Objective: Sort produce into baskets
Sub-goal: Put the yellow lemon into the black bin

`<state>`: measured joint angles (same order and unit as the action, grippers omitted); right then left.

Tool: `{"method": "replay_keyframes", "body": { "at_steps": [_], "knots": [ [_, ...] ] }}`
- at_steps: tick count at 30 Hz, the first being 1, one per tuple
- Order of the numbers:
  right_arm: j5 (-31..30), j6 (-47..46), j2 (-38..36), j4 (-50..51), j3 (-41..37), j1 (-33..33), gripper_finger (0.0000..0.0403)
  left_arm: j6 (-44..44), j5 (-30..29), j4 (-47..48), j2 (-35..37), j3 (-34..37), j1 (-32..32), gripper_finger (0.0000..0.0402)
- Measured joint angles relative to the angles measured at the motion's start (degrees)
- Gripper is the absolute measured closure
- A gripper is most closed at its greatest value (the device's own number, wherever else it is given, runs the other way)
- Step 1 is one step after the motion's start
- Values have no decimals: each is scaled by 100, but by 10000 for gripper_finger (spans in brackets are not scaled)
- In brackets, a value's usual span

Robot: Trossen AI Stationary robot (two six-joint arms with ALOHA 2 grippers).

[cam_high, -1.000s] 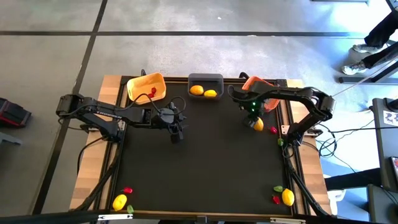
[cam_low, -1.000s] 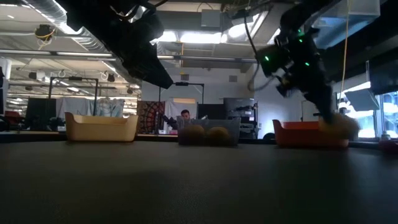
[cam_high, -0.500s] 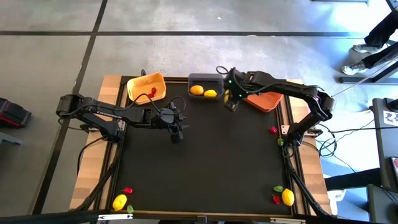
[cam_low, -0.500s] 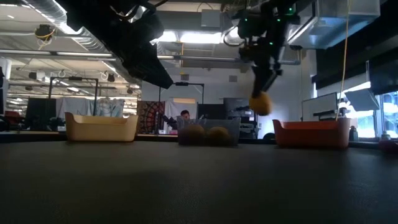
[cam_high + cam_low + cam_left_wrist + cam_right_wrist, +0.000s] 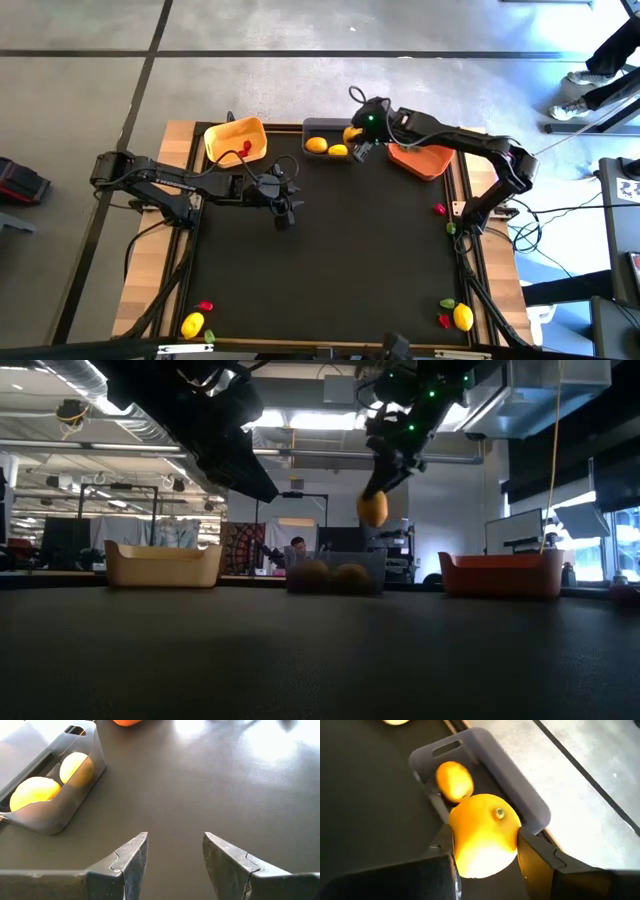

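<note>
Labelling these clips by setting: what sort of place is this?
Probably an open-plan robotics lab or workshop: exposed ceiling ducts, a person at a desk behind the table, and bare concrete floor.

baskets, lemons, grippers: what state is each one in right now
right gripper: shut on held lemon, above the grey basket
held lemon: gripped, in the air
left gripper: open, empty, over the mat
grey basket: upright, two lemons inside
yellow basket: upright, a red piece inside
orange basket: upright, contents unclear
</note>
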<state>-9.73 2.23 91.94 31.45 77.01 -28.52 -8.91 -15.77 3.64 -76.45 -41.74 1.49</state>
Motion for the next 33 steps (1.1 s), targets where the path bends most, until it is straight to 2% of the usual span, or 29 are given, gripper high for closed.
{"method": "replay_keyframes", "body": {
  "at_steps": [5,10,26,29,33],
  "knots": [
    [29,1,244,-304,0,-306,288,-2,0,-2,-1,-2,-1,217],
    [320,-30,682,-709,0,-518,288,0,0,-2,-1,-2,0,217],
    [119,-27,1694,-1152,0,-613,287,4,0,-4,-1,-2,1,217],
    [119,-30,1705,-1151,-1,-605,277,9,-1,-7,-1,-2,1,217],
    [119,-40,1705,-1149,-2,-605,237,9,0,-7,-1,-2,1,217]
  ]
}}
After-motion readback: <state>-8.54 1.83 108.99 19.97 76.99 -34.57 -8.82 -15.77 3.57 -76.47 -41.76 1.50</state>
